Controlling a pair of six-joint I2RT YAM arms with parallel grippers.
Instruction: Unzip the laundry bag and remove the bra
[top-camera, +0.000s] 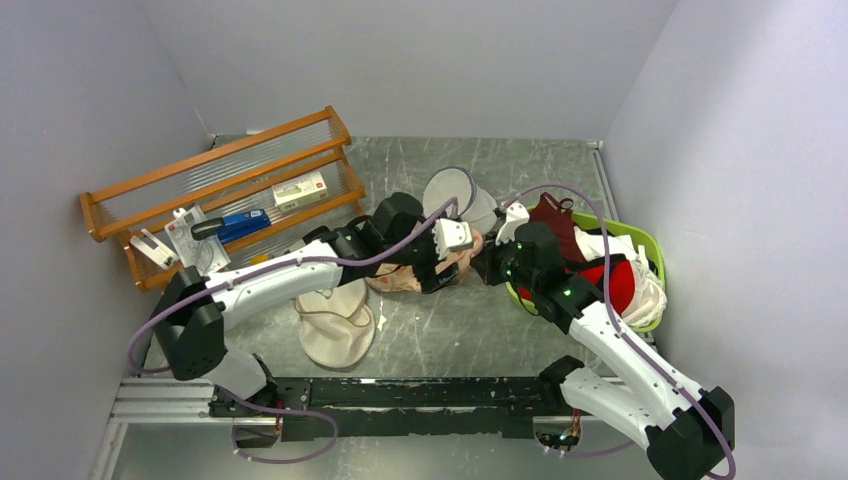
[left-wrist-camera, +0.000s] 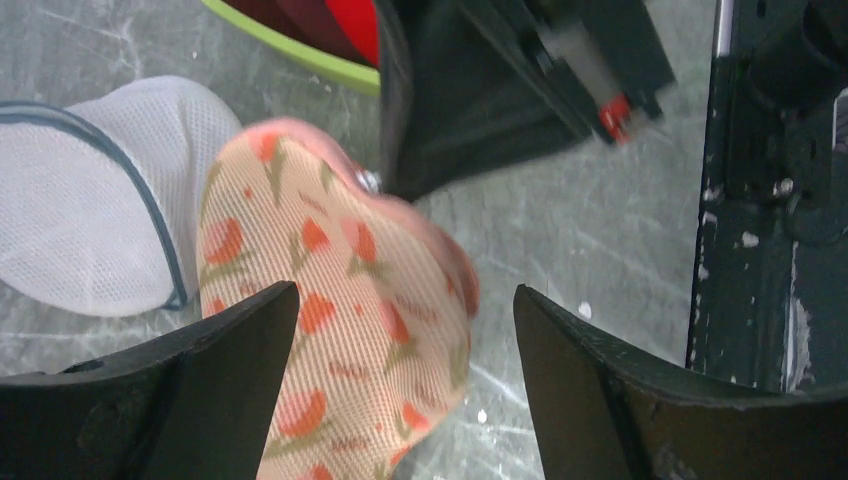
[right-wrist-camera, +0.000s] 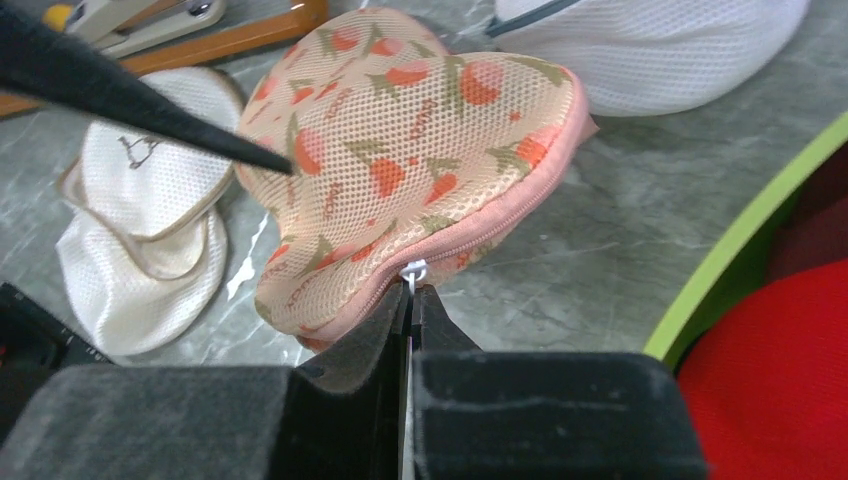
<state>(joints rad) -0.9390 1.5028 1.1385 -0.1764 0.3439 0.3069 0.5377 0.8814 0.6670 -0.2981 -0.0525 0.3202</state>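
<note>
The laundry bag (right-wrist-camera: 400, 150), pale pink with red-orange motifs, is held up off the table mid-scene (top-camera: 395, 280). My right gripper (right-wrist-camera: 410, 295) is shut on its white zipper pull (right-wrist-camera: 412, 270) at the pink rim. The zipper looks shut along the rim that shows. In the top view the right gripper (top-camera: 487, 265) is at the bag's right end. My left gripper (left-wrist-camera: 405, 290) is open, and one lobe of the bag (left-wrist-camera: 340, 340) lies between its fingers without touching them. One left finger (right-wrist-camera: 120, 85) hovers over the bag's far side. The bra is hidden.
A cream mesh bag (top-camera: 335, 325) lies near left of the laundry bag. A round white mesh pouch (top-camera: 455, 195) lies behind it. A green basket (top-camera: 640, 250) with red garments stands at the right. A wooden rack (top-camera: 230, 190) with small items stands at the back left.
</note>
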